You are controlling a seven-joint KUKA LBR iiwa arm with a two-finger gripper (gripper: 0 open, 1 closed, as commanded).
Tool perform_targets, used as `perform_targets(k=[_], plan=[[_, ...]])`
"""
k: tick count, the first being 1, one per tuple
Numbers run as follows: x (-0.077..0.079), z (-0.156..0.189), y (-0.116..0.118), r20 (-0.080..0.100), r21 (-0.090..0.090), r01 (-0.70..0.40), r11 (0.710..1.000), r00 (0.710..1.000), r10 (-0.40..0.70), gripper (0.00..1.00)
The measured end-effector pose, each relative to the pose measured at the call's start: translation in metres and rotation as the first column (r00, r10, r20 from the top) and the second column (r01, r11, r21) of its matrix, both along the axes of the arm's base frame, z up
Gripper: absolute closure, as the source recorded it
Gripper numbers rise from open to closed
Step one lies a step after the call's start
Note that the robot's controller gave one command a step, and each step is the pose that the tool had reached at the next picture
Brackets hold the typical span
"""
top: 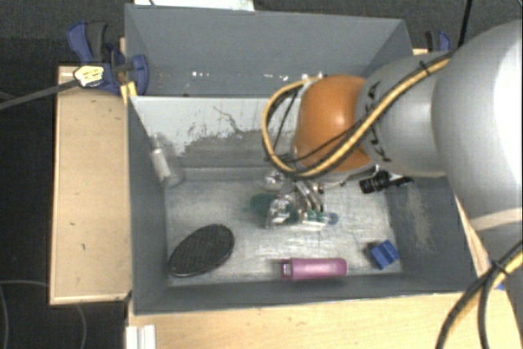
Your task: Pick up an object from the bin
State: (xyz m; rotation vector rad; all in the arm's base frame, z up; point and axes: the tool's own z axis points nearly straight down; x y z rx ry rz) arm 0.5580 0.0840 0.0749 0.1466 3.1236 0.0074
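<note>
The arm bends down from the right, and the gripper (296, 207) is low over a teal thing (264, 209) in the middle of the bin (149, 208). I cannot tell how the jaws stand. In front lie a black disc (201, 249), a purple tube (313, 267) and a blue block (382, 254), all apart from the gripper.

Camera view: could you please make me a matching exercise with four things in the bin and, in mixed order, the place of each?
Things:
1. black oval disc
2. purple tube
3. blue block
4. grey cylinder

Places:
A. front right corner
B. far left, towards the back
C. front left corner
D. front, in the middle

Pairs: 1-C, 2-D, 3-A, 4-B
</note>
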Motion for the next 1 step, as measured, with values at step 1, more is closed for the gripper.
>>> perform_targets(k=[1], plan=[[-0.0089, 0.201, -0.0007, -0.005, -0.007, -0.431, 0.902, 0.902, 0.431, 1.0]])
